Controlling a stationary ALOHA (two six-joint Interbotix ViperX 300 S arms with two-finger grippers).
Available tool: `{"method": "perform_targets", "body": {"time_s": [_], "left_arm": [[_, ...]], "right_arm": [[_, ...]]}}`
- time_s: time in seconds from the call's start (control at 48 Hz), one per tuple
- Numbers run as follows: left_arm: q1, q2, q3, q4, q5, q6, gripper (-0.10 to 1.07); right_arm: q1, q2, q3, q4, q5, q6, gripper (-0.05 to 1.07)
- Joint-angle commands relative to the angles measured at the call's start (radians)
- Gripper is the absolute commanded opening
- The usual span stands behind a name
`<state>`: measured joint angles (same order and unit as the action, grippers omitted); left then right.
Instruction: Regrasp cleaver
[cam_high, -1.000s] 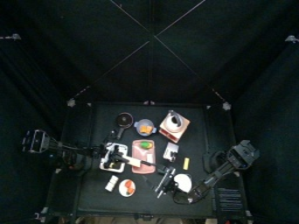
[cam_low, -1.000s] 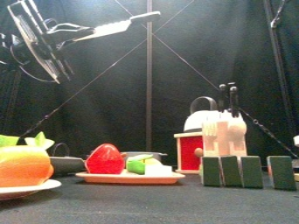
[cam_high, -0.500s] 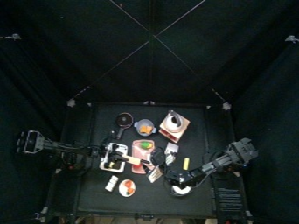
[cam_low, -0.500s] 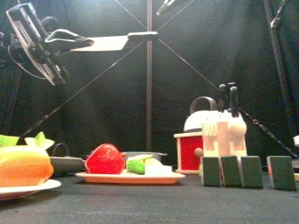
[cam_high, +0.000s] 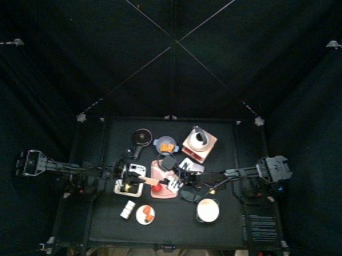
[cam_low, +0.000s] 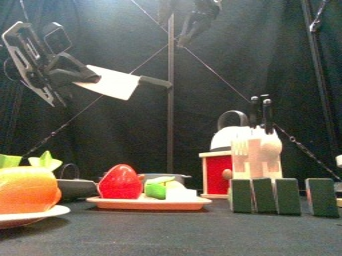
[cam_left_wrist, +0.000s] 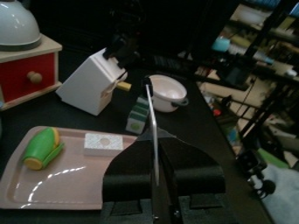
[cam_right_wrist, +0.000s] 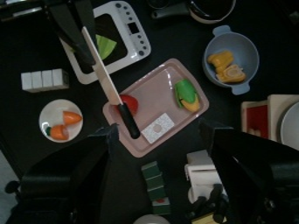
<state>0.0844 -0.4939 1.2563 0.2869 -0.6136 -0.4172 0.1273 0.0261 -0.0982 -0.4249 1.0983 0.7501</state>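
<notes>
The cleaver (cam_low: 118, 82) hangs high over the table's left side, with its pale blade toward the left arm and its black handle pointing right. My left gripper (cam_low: 70, 70) is shut on the blade end. In the left wrist view the cleaver (cam_left_wrist: 156, 131) shows edge-on, rising from between the jaws of the left gripper (cam_left_wrist: 158, 179). My right gripper (cam_low: 195, 14) hovers above the handle, jaws wide open and holding nothing. From the right wrist view, the right gripper (cam_right_wrist: 158, 138) looks down on the cleaver (cam_right_wrist: 105, 79) and on the left gripper (cam_right_wrist: 73, 22).
Below lie a pink tray (cam_right_wrist: 163, 83) with corn and a strawberry, a white scale (cam_right_wrist: 126, 31), a blue bowl (cam_right_wrist: 230, 58) and a small plate (cam_right_wrist: 59, 118). A white knife block (cam_low: 257, 150), a red grinder (cam_low: 217, 170) and dark blocks (cam_low: 274, 195) stand at the right.
The right arm swung from the table's front edge to the middle, above the cleaver. The left gripper tilted the cleaver and brought it lower.
</notes>
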Motion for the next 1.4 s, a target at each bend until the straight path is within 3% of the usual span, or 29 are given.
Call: {"method": "perform_targets", "body": {"time_s": [0.0,0.146,0.438,0.833,1.188,1.375], "left_arm": [[0.003,-0.003,-0.012,-0.002,0.017,0.023,0.38],[0.003,-0.005,-0.011,-0.003,0.028,0.058,0.38],[0.009,-0.003,0.002,-0.003,0.028,0.129,0.38],[0.009,-0.005,-0.008,-0.003,0.012,0.137,0.38],[0.008,-0.005,-0.017,-0.003,0.002,0.135,0.38],[0.009,-0.005,-0.02,-0.025,-0.002,0.135,0.38]], "right_arm": [[-0.029,-0.049,0.048,0.018,-0.072,-0.006,1.01],[-0.044,-0.095,0.163,0.044,-0.183,-0.044,1.01],[-0.046,-0.135,0.311,-0.017,-0.463,-0.058,1.01],[-0.038,-0.064,0.377,-0.029,-0.532,-0.077,1.01],[-0.043,0.049,0.336,-0.041,-0.565,-0.086,1.0],[-0.046,0.055,0.337,-0.052,-0.58,-0.086,0.87]]}}
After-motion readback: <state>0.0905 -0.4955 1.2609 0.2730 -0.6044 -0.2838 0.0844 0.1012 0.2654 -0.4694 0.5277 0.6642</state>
